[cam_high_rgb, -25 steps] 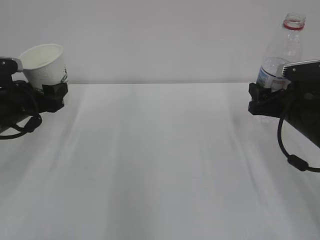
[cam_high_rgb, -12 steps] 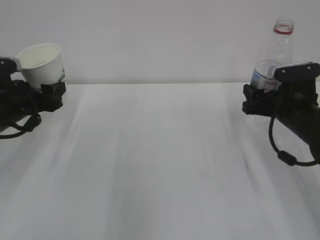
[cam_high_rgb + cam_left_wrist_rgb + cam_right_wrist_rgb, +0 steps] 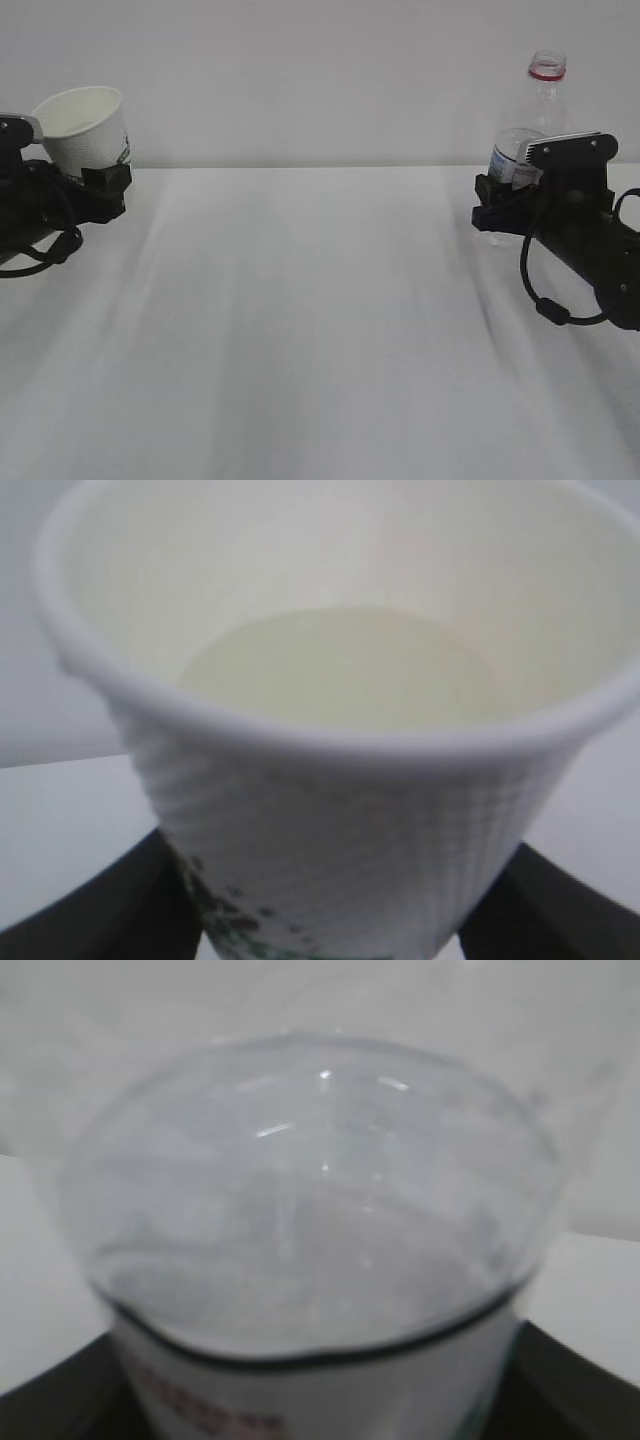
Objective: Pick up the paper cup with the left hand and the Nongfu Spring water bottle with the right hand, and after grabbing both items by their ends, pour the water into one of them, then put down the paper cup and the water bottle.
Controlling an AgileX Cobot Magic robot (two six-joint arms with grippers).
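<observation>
The left hand (image 3: 100,190) is clamped on the lower body of the paper cup (image 3: 88,128), holding it clear of the worktop (image 3: 320,330) at the far left of the exterior view, mouth up and tipped a little toward the middle. Its place is almost unchanged over the last second. In the left wrist view the dark jaws sit either side of the cup (image 3: 340,780), whose cream inside looks to hold water.

The right hand (image 3: 500,205) grips the Nongfu Spring water bottle (image 3: 530,120) around its labelled lower part, the neck standing upright above it with the red neck ring (image 3: 547,73) and no cap. This is what has changed: over the last second the right hand has carried the bottle inward from the right edge and slightly lower, so the gap to the cup has narrowed, though the two are well apart. I judge both pickups done and the pour over; the right hand is lowering the upright bottle to set it down.

The right wrist view shows the bottle (image 3: 320,1220) close up, with the water (image 3: 300,1260) appearing to fill the lower part, though blur makes the level uncertain.

As for print, the cup carries a small green-and-dark logo (image 3: 225,920), too blurred to read. The bottle's label shows a red patch (image 3: 200,1415) with characters I cannot make out, and a blue-white edge in the exterior view.
</observation>
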